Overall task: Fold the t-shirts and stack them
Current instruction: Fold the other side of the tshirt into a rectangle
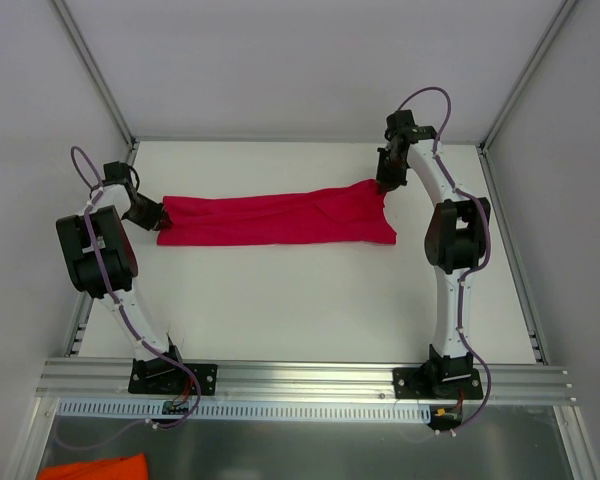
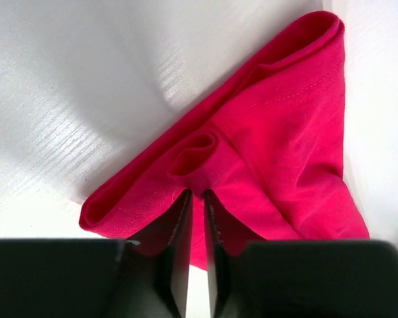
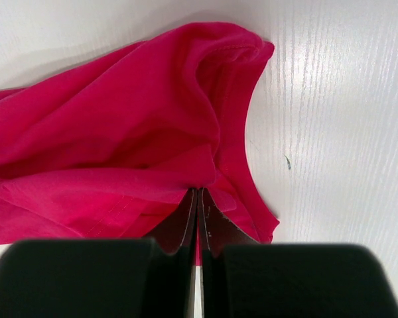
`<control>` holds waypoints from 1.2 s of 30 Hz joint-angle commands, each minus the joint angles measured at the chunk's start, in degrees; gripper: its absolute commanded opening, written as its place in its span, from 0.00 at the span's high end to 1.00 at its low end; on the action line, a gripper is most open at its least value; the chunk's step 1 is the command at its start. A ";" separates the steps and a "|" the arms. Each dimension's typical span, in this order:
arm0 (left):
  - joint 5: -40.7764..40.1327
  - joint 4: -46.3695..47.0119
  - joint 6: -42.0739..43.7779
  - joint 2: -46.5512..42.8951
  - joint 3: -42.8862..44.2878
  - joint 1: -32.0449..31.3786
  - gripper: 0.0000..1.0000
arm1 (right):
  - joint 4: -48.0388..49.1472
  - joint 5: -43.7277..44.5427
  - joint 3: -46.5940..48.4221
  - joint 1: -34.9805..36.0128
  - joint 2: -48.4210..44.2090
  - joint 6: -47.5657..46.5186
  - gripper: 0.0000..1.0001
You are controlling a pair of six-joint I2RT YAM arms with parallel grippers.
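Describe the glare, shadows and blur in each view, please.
Top external view: even light, sharp, hardly any shadow. Left wrist view: the table washes out white at right, a soft grey shadow lies above the t-shirt, the left gripper blurs near the lens. Right wrist view: striped glare on the table, right gripper likewise blurred.

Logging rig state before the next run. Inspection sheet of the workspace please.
Surface: white table, no marks seen from above.
Job's things: one red t-shirt, drawn out as a long folded band between the two arms.
Clutter: nothing seen.
Grippers: left gripper shut on the shirt's left end; right gripper shut on its right end.
Cables: purple cables run along both arms, looping free at the wrists.
Surroundings: aluminium rail at the near edge, orange cloth below it, grey walls.
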 commanded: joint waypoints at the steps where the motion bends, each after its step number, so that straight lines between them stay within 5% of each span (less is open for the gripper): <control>1: -1.95 -0.09 1.13 -0.56 2.13 -0.22 0.89 | -0.34 -0.07 -0.17 -0.13 -3.36 -0.75 0.99; 4: -2.30 0.09 1.30 -0.57 2.22 -0.13 1.00 | -0.16 -0.15 -0.61 -0.04 -3.54 -0.75 0.99; 36: -1.51 4.66 2.18 6.29 10.04 -1.27 1.00 | 5.46 -1.30 -1.67 0.40 -4.86 -2.69 0.99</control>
